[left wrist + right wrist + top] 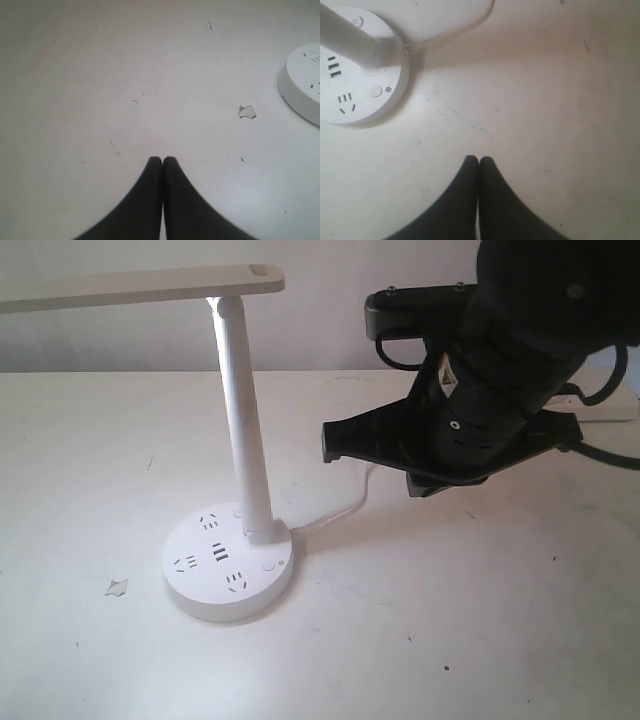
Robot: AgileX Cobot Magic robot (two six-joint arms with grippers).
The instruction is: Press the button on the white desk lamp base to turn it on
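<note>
The white desk lamp base (228,580) is a thick round disc with socket holes and USB slots, standing left of centre and bearing a slim white column (243,420). A small round button (270,566) sits on the base's top beside the column foot; the right wrist view shows this button (376,90) on the base (390,107). A second small round mark (355,21) lies on the column's other side. My right gripper (332,443) (479,159) is shut and empty, hovering to the right of the base. My left gripper (162,159) is shut and empty over bare table, with the base's edge (300,92) off to one side.
The lamp's long flat head (140,285) reaches left above the table. A white cable (345,508) runs from the base toward the back right, where a white power strip (612,408) lies. A small paper scrap (117,587) (247,112) lies left of the base.
</note>
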